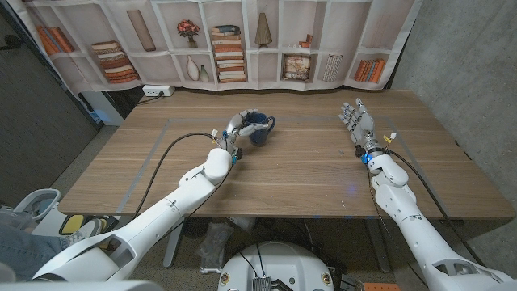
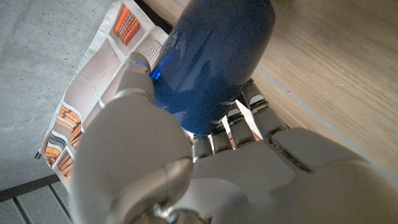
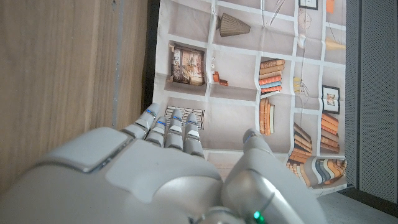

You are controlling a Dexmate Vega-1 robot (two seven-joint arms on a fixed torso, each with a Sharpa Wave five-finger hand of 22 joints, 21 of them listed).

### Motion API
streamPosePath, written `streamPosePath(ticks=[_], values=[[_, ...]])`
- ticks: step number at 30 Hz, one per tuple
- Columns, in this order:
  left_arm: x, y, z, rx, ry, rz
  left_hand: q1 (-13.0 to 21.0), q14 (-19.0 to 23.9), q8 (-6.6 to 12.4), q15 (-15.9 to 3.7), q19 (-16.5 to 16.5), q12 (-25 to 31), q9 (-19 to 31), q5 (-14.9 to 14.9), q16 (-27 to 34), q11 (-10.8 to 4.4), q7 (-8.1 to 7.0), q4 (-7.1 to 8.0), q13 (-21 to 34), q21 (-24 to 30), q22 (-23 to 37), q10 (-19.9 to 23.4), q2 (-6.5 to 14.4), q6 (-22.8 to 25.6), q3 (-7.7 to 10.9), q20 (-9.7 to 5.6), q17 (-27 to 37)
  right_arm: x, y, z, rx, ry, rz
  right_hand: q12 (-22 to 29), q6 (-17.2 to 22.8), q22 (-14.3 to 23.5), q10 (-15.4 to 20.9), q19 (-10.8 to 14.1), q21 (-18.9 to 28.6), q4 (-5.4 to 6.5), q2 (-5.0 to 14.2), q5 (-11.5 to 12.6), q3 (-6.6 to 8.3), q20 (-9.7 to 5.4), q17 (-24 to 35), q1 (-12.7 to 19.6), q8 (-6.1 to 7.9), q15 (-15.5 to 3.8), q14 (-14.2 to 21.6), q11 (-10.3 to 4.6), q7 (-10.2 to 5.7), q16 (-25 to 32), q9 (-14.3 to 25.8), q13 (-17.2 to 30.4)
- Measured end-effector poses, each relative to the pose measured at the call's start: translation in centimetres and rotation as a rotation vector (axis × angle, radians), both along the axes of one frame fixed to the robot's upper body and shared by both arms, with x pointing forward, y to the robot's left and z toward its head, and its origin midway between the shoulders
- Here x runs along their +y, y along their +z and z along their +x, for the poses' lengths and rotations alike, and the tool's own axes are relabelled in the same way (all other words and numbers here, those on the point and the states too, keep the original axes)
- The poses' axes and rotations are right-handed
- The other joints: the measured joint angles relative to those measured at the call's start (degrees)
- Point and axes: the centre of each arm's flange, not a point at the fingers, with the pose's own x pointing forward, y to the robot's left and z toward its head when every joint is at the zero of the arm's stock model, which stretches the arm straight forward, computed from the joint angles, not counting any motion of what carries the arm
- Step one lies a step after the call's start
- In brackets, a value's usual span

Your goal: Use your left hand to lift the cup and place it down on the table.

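Left hand (image 1: pixel 235 129) has its fingers (image 2: pixel 249 112) wrapped round the blue cup (image 1: pixel 260 128), over at the table's (image 1: pixel 307 174) far middle, handle pointing away from the hand. Can't tell if it's lifted. Right hand (image 1: pixel 356 123) holds nothing, fingers apart.

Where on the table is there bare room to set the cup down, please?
Bare wood lies between the cup, gripped by the left hand, and the right hand, and along the near table edge. Crowded only around the cup.
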Motion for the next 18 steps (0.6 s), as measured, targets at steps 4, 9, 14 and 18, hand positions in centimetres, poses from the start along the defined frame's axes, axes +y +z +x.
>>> streamPosePath(ticks=[4,9,14,18], values=[[0.0,0.2,-0.2,-0.006,0.007,0.004,0.0,0.09,0.0,-0.09,0.0,-0.1,0.0,-0.01,-0.35,0.0,0.0,0.0,0.05,-0.01,-0.01,0.0,0.0,0.0,0.0,0.0,0.0,-0.1,0.0,0.0,-0.003,-0.001,0.003,0.0,0.0,0.0,0.0,0.0,0.0,0.0,0.0,0.0,0.0,0.0,0.0,0.0,0.0,0.0,0.0,0.0,0.0,0.0,0.0,0.0],[0.0,0.4,-0.7,-0.015,0.014,0.012,0.0,0.09,0.0,-0.09,-0.03,-0.15,0.0,-0.02,-0.55,0.0,0.0,0.0,0.27,-0.04,-0.03,0.0,0.0,0.0,0.0,-0.03,0.0,-0.2,0.0,-0.1,-0.004,-0.002,0.005,0.0,0.0,0.0,0.0,0.0,0.0,0.0,0.0,0.0,0.0,0.0,0.0,0.0,0.0,-0.21,0.21,0.0,0.0,0.0,0.0,0.0],[0.1,0.5,-1.0,-0.022,0.016,0.015,0.0,-0.22,0.0,-0.4,-0.66,-0.21,-0.01,-0.05,-1.12,0.0,0.0,0.0,0.27,-0.45,-0.04,0.0,0.0,0.0,0.0,-0.6,-0.01,-0.2,-0.1,-0.2,-0.005,-0.003,0.007,0.0,0.0,0.0,0.0,0.22,0.0,0.0,0.0,0.0,0.0,-0.22,0.0,0.0,0.0,-0.21,0.21,0.0,0.0,0.0,0.0,0.0],[0.3,0.6,-1.3,-0.029,0.03,0.018,0.0,-0.21,-0.01,-0.4,-1.08,-0.26,-0.02,-0.06,-1.34,-0.01,-0.29,0.0,0.5,-0.63,-0.04,0.0,0.0,0.28,0.0,-0.39,-0.01,-0.2,-0.2,-0.2,-0.005,-0.003,0.008,0.0,0.0,0.0,0.0,0.21,0.0,0.0,0.0,0.0,0.0,-0.22,0.0,0.0,0.0,-0.21,0.21,0.0,0.0,0.0,0.0,0.0]])
